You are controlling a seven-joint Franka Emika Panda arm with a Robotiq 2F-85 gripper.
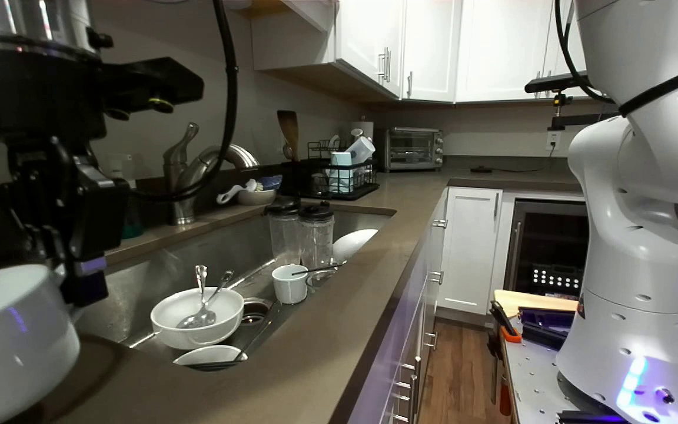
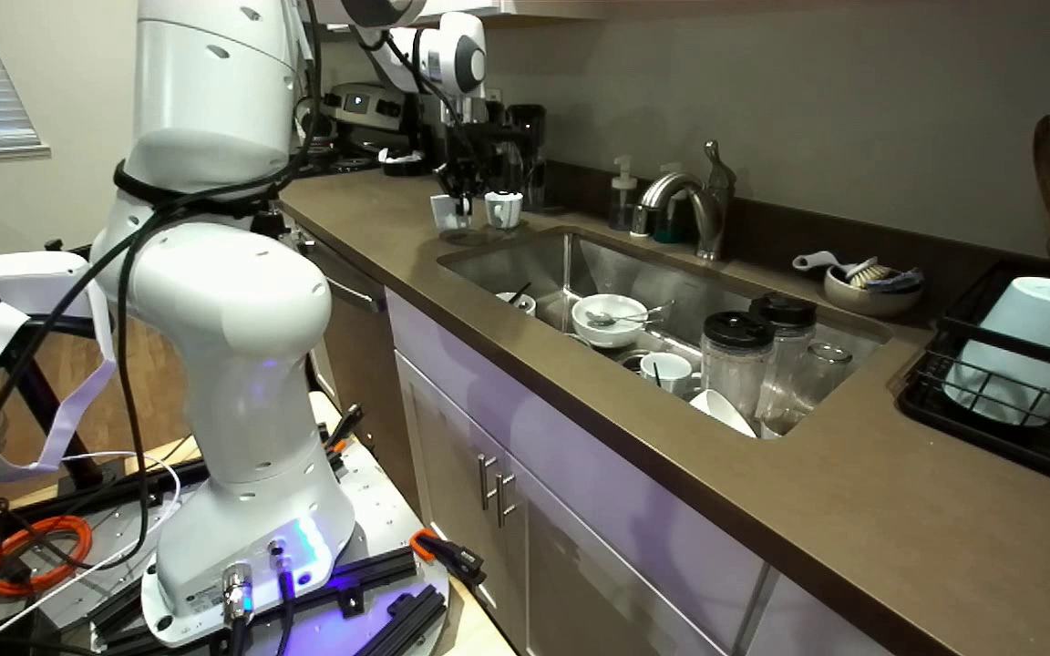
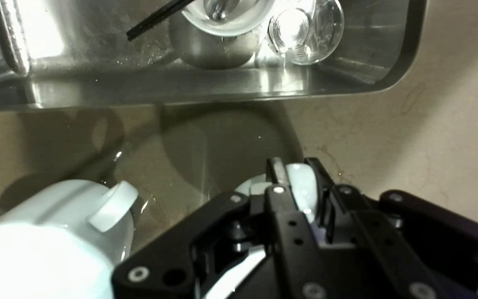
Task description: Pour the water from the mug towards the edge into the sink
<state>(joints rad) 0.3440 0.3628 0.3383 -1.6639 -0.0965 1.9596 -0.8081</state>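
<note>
Tool (image 3: 294,167), one: I am working it from a distance; its jaws are clamping the handle (image 3: 302,185) of a white mug (image 1: 15,347), the handle showing between them in the wrist view.

White mug, one, task piece: it is occupying a place over the worktop (image 1: 333,330), near the short end of the sink (image 2: 621,271), nearer the front edge than its neighbour. I am not making out whether its base is touching the worktop.

Second white mug (image 2: 503,210), one: it is standing closer to the wall edge, a gap showing between it and the first.

Sink, metal, one: it is lying between the worktop's front and wall edges. Among its contents I am listing a white bowl (image 1: 198,337), cutlery (image 1: 199,318) leaning inside; a white cup (image 1: 289,291); two black-lidded clear jars (image 2: 736,364), both standing upright.

Wall edge: a faucet (image 2: 712,214) is rising behind the sink; a pump bottle (image 2: 622,196) is standing near it; a small bowl (image 2: 871,299) is holding a brush (image 2: 824,261).

Far corner of the worktop: a toaster oven (image 1: 412,150) is standing there; a black dish rack (image 1: 358,192) is sitting near the wall edge, between oven and sink.
</note>
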